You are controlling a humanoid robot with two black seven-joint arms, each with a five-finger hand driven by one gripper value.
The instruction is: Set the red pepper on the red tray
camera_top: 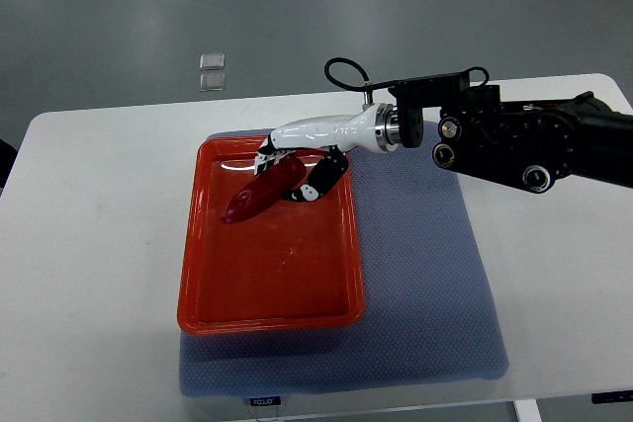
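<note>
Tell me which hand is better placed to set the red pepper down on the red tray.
Right. The right hand already grips the red pepper over the red tray; no left arm shows.

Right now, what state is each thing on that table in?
red pepper: lying over the tray's far part, stem end in the hand.
right hand: fingers curled around the pepper.
red tray: flat on the mat, nothing else in it.
blue-grey mat: spread flat under the tray.
white table: bears the mat and tray.
</note>
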